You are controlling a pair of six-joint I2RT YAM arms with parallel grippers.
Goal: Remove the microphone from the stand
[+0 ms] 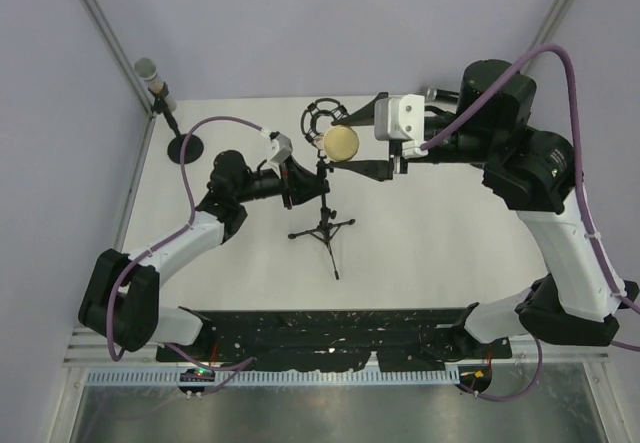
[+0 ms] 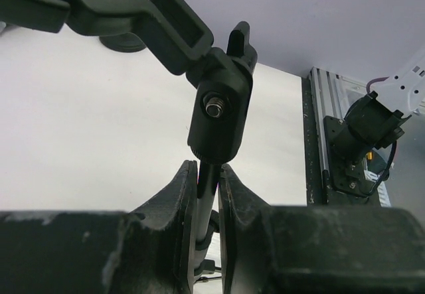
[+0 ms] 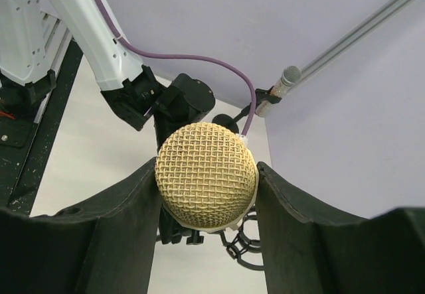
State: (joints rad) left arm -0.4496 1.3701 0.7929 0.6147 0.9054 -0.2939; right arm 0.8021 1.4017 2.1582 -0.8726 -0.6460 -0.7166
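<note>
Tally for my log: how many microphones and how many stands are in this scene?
Microphones: 2 (gold-mesh microphone, grey microphone)
Stands: 2 (tripod stand, round-base stand)
Total: 4

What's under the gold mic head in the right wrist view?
A white band rims the bottom of the gold mic head, and part of the black shock mount shows below it. The mic body is hidden behind the head.
</note>
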